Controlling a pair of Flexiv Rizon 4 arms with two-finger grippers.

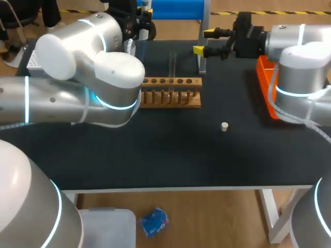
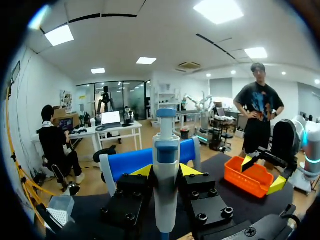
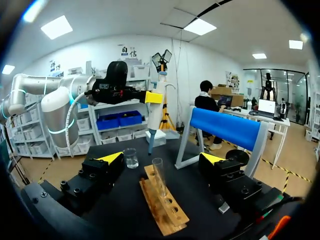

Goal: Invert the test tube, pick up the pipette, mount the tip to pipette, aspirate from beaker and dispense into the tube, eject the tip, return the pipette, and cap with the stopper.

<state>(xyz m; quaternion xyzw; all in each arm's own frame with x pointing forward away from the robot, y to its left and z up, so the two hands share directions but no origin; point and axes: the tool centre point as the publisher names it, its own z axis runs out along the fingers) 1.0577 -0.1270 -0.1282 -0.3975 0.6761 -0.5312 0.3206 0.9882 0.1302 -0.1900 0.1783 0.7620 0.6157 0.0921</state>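
My left gripper (image 2: pixel 166 171) is shut on a white and blue pipette (image 2: pixel 166 175), held upright between its yellow fingertips. In the right wrist view that pipette (image 3: pixel 154 120) hangs above the table just beyond a small glass beaker (image 3: pixel 131 158). A clear test tube (image 3: pixel 159 177) stands upright in the wooden rack (image 1: pixel 170 93), ahead of my right gripper (image 3: pixel 161 157), which is open and holds nothing. In the head view my right gripper (image 1: pixel 206 42) hovers behind the rack's right end. A small pale stopper (image 1: pixel 224 126) lies on the black table. My own left arm hides the beaker in the head view.
An orange tray (image 1: pixel 266 85) sits at the table's right edge under my right arm. A stand with a blue top bar (image 3: pixel 225 127) rises at the back of the table. My bulky left arm (image 1: pixel 93 77) covers the table's back left.
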